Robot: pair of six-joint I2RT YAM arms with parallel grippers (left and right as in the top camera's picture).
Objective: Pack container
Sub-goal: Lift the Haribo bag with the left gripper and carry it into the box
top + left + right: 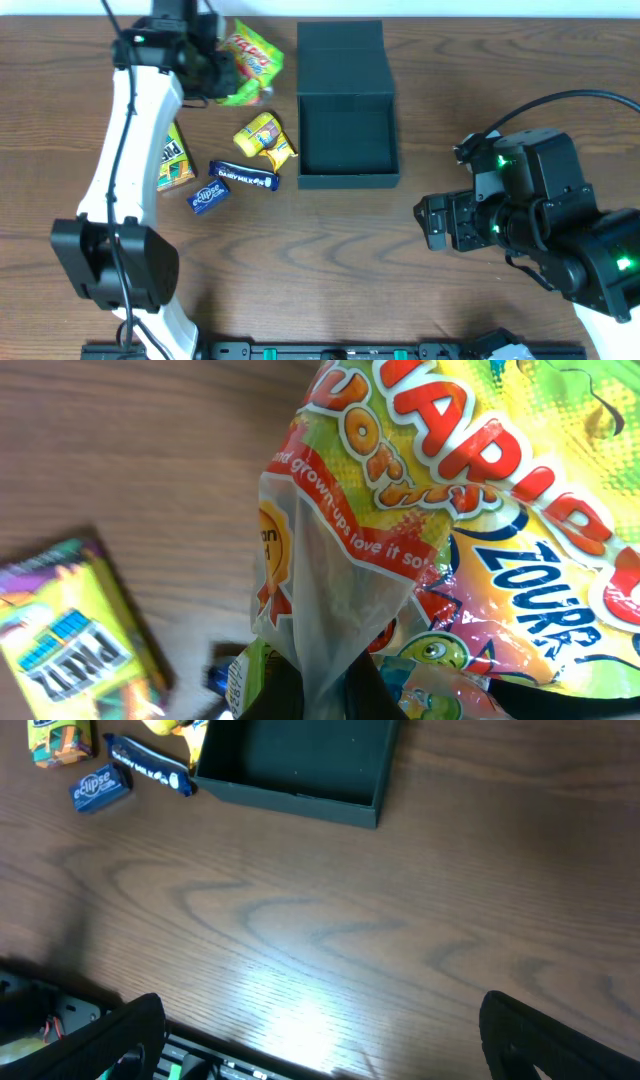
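The black container [347, 181] stands open at the table's back centre, its flap lid [340, 55] folded back; it looks empty. It also shows in the right wrist view [290, 798]. My left gripper [207, 68] is shut on the clear edge of a yellow-green Haribo bag [252, 55], left of the container. In the left wrist view my fingers [335, 695] pinch that bag [480, 510]. My right gripper [434, 222] is open and empty over bare table, right of and nearer than the container; its fingers [320, 1040] are spread wide.
Left of the container lie a yellow packet [265, 136], a blue Dairy Milk bar [245, 178], a blue Eclipse pack [210, 195] and a yellow-green snack box [172, 158]. The snack box also shows in the left wrist view [70, 635].
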